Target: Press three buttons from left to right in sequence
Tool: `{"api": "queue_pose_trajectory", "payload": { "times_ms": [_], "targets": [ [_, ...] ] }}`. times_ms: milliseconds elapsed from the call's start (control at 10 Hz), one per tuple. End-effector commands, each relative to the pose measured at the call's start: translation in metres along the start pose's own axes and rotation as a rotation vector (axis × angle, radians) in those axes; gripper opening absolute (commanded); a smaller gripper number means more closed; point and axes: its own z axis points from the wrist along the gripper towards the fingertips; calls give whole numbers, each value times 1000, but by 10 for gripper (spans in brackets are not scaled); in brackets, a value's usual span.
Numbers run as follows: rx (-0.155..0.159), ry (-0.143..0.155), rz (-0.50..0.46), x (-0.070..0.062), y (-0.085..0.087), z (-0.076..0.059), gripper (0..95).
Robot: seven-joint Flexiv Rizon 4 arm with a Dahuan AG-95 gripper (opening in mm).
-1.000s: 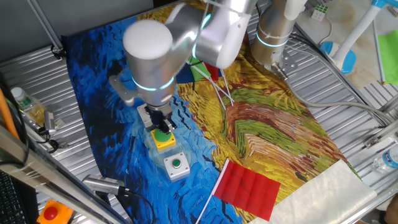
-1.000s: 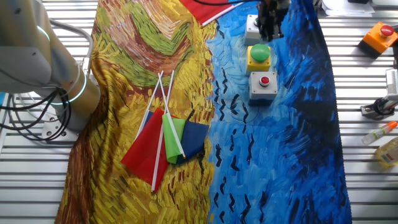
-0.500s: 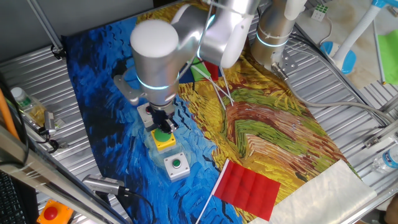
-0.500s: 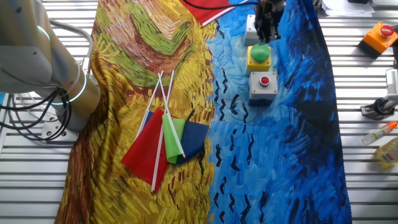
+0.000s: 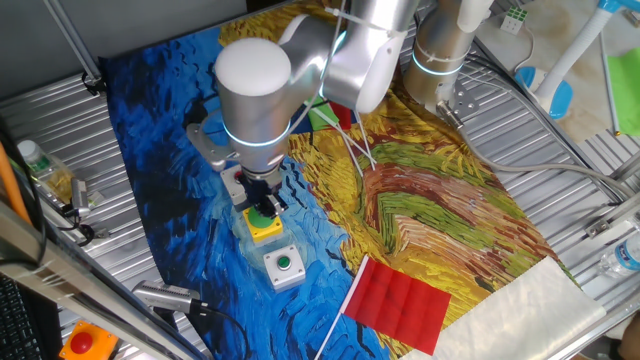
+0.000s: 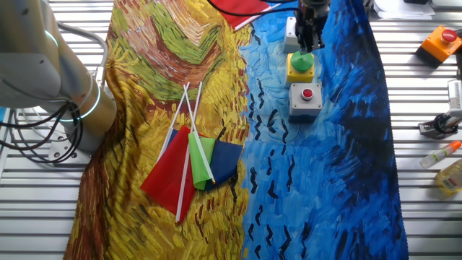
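Three button boxes stand in a row on the painted cloth. The grey box with the small red button point(image 6: 307, 99) is clear in the other fixed view and hidden behind the arm in the one fixed view. The yellow box with the large green button point(image 5: 265, 224) point(image 6: 300, 66) is in the middle. The grey box with the small green button point(image 5: 283, 267) point(image 6: 291, 29) is at the far end. My gripper point(image 5: 262, 201) point(image 6: 307, 48) points straight down, its tips at the top of the large green button. No view shows a gap or contact between the fingertips.
An orange box with a red button point(image 5: 80, 343) point(image 6: 442, 42) sits off the cloth on the metal table. A red flag point(image 5: 398, 303) lies near the row. A bundle of flags point(image 6: 195, 162) lies mid-cloth. Bottles point(image 6: 451, 173) stand at the table edge.
The arm has shifted a little, and the fingertips have moved down a little over the large green button. The boxes have not moved.
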Motion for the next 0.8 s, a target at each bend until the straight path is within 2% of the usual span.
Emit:
{"api": "queue_pose_trajectory", "payload": {
  "times_ms": [100,200,800],
  "targets": [
    [53,6,3,0,-1,-2,0],
    [65,14,5,0,0,-2,0],
    [46,33,11,0,1,3,0]
  ]
}}
